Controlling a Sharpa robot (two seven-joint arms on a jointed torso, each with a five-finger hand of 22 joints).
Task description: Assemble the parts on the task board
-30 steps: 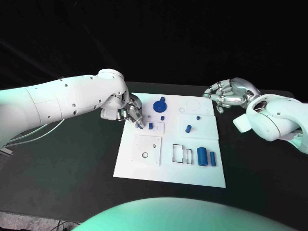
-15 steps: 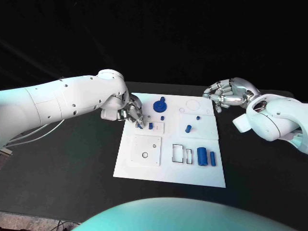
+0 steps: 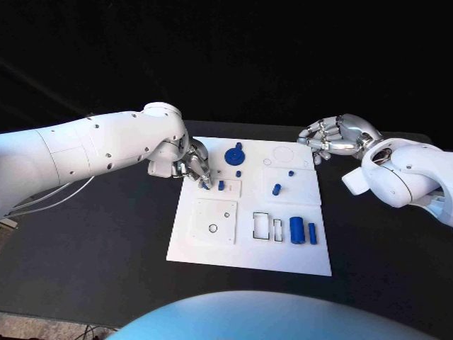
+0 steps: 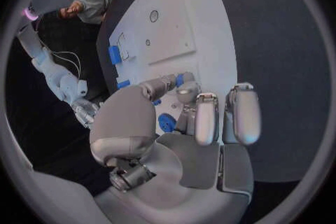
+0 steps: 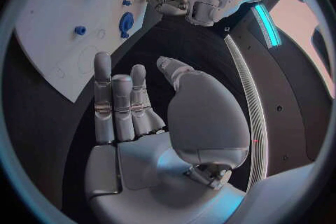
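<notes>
The white task board (image 3: 249, 244) lies mid-table. My left hand (image 3: 193, 166) hangs over the board's far left part, thumb and a finger pinching a small blue peg (image 4: 180, 79) at a small oblong plate. A second blue peg (image 3: 221, 185) stands beside those fingertips. Further back lies a blue gear (image 3: 235, 154), and it appears again (image 4: 167, 122) under the palm of my left hand (image 4: 182, 123). My right hand (image 3: 334, 138) hovers off the board's far right corner, fingers apart, holding nothing; its fingers (image 5: 115, 101) point toward the board (image 5: 49, 39).
More blue parts sit on the board: a slanted peg (image 3: 277, 189), a tiny one (image 3: 291, 172) and two cylinders (image 3: 297, 231) by rectangular slots (image 3: 261, 225). A plate with a round hole (image 3: 214, 221) lies near the left edge. Black table (image 3: 83, 241) surrounds the board.
</notes>
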